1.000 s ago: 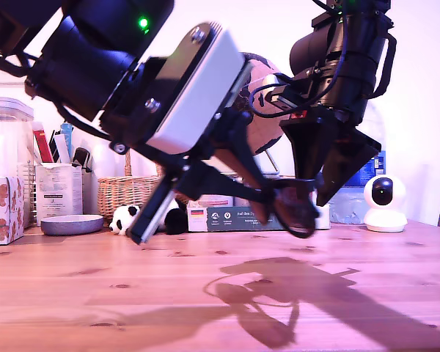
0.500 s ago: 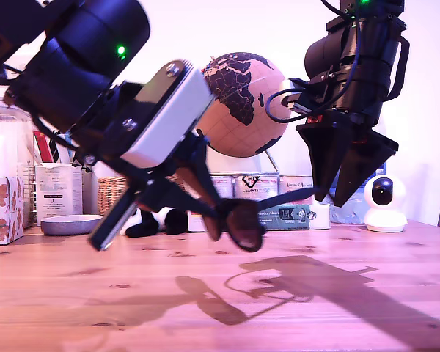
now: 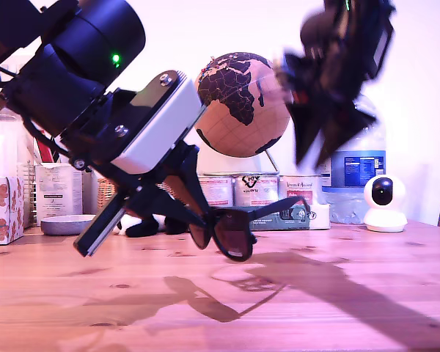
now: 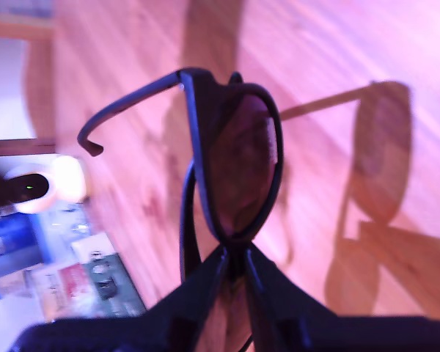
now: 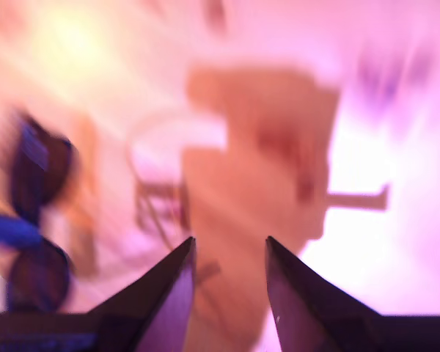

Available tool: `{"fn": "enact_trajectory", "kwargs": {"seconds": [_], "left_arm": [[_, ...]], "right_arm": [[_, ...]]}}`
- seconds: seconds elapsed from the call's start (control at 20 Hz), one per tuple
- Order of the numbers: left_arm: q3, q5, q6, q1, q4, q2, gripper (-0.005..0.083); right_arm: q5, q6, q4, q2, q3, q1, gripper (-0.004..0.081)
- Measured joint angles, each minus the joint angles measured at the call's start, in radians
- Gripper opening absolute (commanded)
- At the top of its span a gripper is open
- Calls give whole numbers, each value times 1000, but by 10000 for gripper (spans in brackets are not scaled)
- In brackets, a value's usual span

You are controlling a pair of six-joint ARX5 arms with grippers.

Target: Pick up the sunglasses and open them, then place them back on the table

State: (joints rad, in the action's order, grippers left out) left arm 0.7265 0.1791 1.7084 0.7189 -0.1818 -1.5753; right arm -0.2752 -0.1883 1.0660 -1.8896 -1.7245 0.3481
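Note:
My first gripper (image 3: 204, 224) reaches down from the exterior view's left and is shut on the black sunglasses (image 3: 232, 236) at the bridge. They hang a little above the table (image 3: 352, 308). One thin arm of the sunglasses sticks out toward the exterior view's right. The first wrist view shows the dark lens of the sunglasses (image 4: 242, 158) clamped at the tips of my first gripper (image 4: 232, 253), with that arm swung out. My second gripper (image 3: 317, 150), blurred by motion, is raised at the exterior view's upper right. It is open and holds nothing (image 5: 228, 248).
Along the table's back edge stand a globe (image 3: 238, 103), a row of tins (image 3: 242, 192), a water bottle (image 3: 357, 176) and a white camera (image 3: 383, 202). At the exterior view's left are a grey bowl (image 3: 66, 224), a wicker basket (image 3: 106, 194) and a patterned box (image 3: 1, 209).
My first gripper carried the sunglasses down and toward the exterior view's left. My second gripper, which was at the tip of the sunglasses' arm, has come off it and risen.

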Motion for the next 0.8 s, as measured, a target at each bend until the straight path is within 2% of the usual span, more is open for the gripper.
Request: {"fn": "enact_trajectory", "kwargs": {"seconds": [0.15,0.35,0.55,0.8], "left_arm": [[0,2,0,-3,-8,0,-19],[0,14,0,-16,-86,0,-19],[1,40,0,-29,-134,0,-19],[6,55,0,-36,-133,0,-19]], "right_arm": [[-68,-66,28,0,-18,16,264],[-137,-125,46,0,-14,92,264],[-138,-128,45,0,-14,142,264],[-134,-146,40,0,-14,151,264]]}}
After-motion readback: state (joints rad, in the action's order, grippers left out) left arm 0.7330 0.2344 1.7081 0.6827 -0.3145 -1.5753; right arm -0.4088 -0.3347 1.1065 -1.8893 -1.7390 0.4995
